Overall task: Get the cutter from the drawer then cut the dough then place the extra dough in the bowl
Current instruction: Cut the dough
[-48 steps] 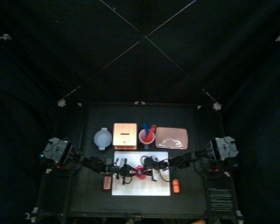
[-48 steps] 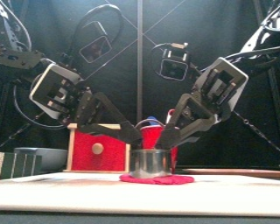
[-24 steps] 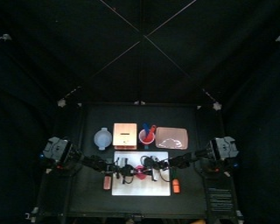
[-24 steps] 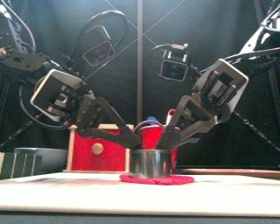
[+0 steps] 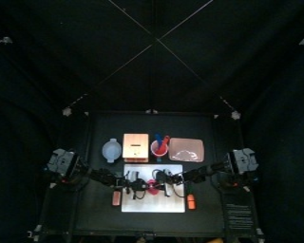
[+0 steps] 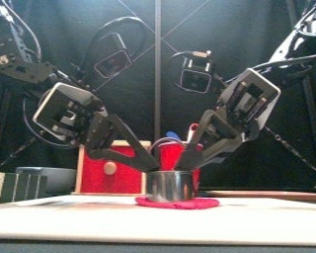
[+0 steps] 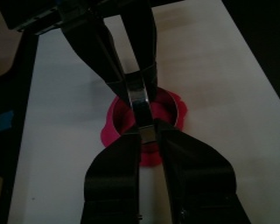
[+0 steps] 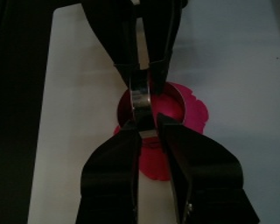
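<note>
With the left claw (image 6: 150,164) and right claw (image 6: 189,159) each pinched narrow on the handle of the cutter (image 6: 172,185), which stands just beneath them on the dough (image 6: 190,203), uneven pushing could tip it and leave one side uncut.

A red cup (image 5: 159,148) stands beside a pink tray (image 5: 189,150), behind a white cutting board (image 5: 161,205).
</note>
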{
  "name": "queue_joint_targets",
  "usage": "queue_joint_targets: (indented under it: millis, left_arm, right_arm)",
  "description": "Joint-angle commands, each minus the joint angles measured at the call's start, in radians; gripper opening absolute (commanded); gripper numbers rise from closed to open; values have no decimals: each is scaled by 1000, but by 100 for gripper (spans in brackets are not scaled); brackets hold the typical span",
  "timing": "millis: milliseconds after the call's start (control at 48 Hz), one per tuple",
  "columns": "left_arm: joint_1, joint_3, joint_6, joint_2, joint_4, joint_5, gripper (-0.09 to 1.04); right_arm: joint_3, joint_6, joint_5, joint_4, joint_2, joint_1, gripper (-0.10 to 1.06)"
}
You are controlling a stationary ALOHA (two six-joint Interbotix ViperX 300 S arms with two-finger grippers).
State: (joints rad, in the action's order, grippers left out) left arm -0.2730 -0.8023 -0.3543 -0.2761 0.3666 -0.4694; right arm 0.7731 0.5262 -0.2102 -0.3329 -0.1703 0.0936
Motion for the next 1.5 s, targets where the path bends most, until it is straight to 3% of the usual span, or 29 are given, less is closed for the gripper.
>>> queue_joint_targets:
  millis: [21,1500]
  left_arm:
    - [-5,-11,-3,-48,-5,54,42]
    - [5,2,-5,-64,-3,146,42]
  right_arm:
    - [14,9,25,3,-41,-3,49]
    - [18,8,118,-3,-104,-11,49]
